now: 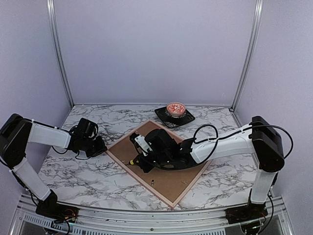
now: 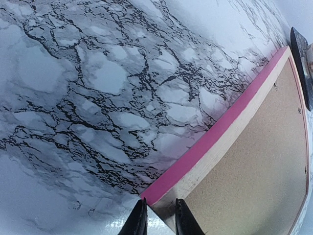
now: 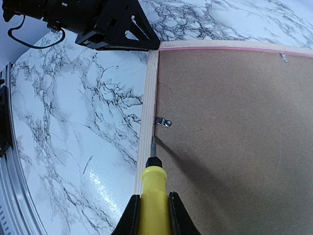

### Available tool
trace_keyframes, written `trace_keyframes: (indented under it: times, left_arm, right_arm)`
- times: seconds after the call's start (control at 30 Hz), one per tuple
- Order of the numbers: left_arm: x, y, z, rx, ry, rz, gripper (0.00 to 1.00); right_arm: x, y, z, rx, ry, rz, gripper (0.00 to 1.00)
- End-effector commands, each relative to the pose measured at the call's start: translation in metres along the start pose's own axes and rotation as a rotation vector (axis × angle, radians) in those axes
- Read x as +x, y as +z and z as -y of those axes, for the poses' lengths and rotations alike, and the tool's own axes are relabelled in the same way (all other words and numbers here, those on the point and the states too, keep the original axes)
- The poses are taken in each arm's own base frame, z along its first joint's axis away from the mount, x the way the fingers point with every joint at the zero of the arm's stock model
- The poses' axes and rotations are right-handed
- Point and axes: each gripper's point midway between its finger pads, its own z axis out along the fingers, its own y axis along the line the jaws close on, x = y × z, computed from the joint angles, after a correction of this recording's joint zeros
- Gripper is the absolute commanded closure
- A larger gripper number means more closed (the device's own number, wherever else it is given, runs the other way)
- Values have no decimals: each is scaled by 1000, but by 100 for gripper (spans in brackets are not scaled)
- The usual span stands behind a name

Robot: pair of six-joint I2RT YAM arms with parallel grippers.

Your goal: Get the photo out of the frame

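Observation:
The frame [image 1: 139, 178] lies face down, its pink border [image 2: 220, 128] showing along the side. The plain brown backing board [image 3: 234, 137] fills its back. The photo is hidden under that board. My left gripper [image 2: 159, 210] is shut on the frame's near-left corner, one finger on each side of it. My right gripper [image 3: 153, 215] is shut on a yellow-handled screwdriver [image 3: 154, 188]. The screwdriver's tip rests in the seam between the wooden rim [image 3: 148, 98] and the board, just below a small metal clip [image 3: 163, 122].
A patterned bowl [image 1: 176, 108] stands on a black dish [image 1: 185, 119] just beyond the frame's far corner. A second clip [image 3: 284, 58] sits on the frame's far edge. Small metal bits [image 1: 153, 183] lie on the board. Marble tabletop [image 1: 73, 171] surrounds the frame.

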Motion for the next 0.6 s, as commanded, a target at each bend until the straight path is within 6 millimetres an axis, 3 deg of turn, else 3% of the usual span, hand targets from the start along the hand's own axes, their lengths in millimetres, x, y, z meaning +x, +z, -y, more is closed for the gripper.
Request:
trace_keyframes:
  times: [0.0, 0.57]
  left_arm:
    - [49, 7, -39, -122, 0, -170, 79]
    - [50, 9, -40, -127, 0, -175, 79]
  right_arm:
    - [-18, -6, 12, 34, 27, 73, 100]
    - [-8, -26, 5, -46, 45, 72, 100]
